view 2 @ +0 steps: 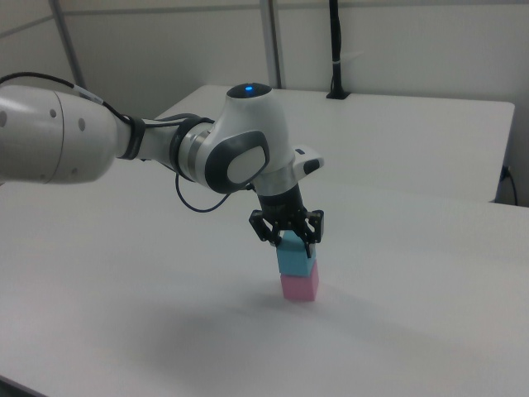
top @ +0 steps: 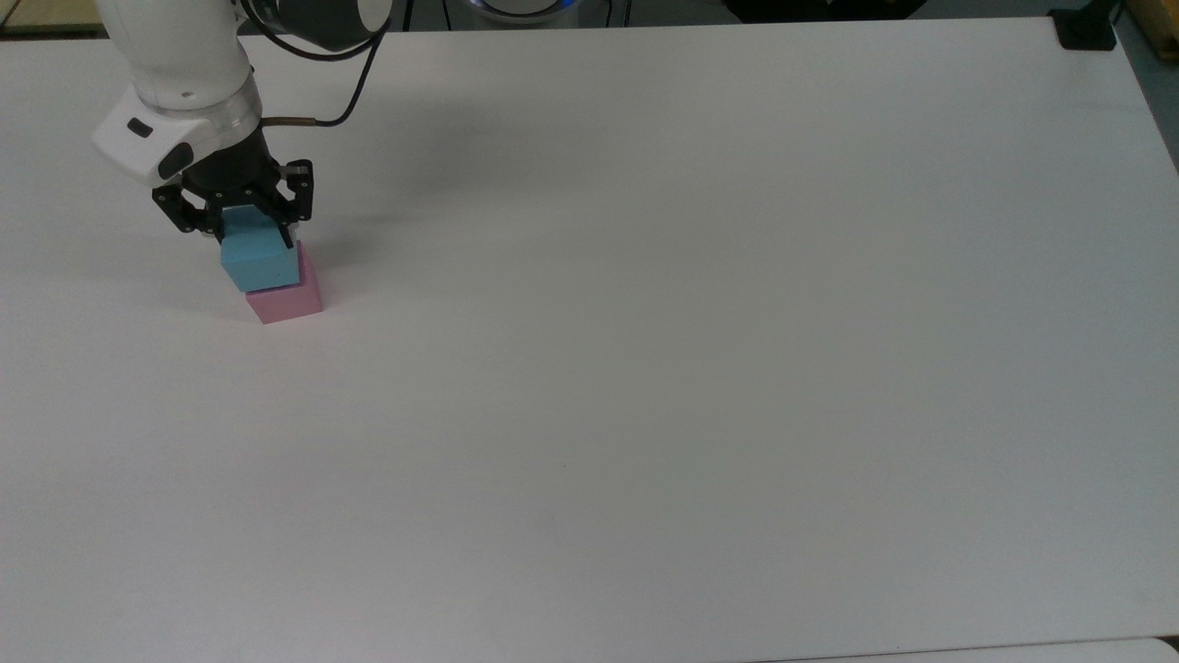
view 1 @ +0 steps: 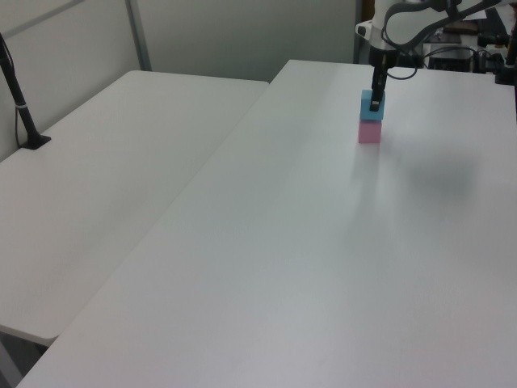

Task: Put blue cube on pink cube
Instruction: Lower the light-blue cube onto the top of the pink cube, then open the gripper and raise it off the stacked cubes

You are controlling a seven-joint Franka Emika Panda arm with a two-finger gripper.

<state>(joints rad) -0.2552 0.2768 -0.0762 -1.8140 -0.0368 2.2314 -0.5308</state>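
Two cubes seemingly stacked, gripper point(top: 247, 241) clamped

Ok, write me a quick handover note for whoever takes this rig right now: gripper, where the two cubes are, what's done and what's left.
Gripper: shut on the small light sky-blue matte cube, gripping it from above.
Cubes: the blue cube sits directly over the small pastel pink matte cube, which stands on the white table near the top view's upper left. In the right view and the left view the two look stacked and roughly lined up; whether blue fully rests on pink cannot be told.
Done: blue picked up and brought onto pink.
Left: open the gripper, lift clear, check the stack holds.
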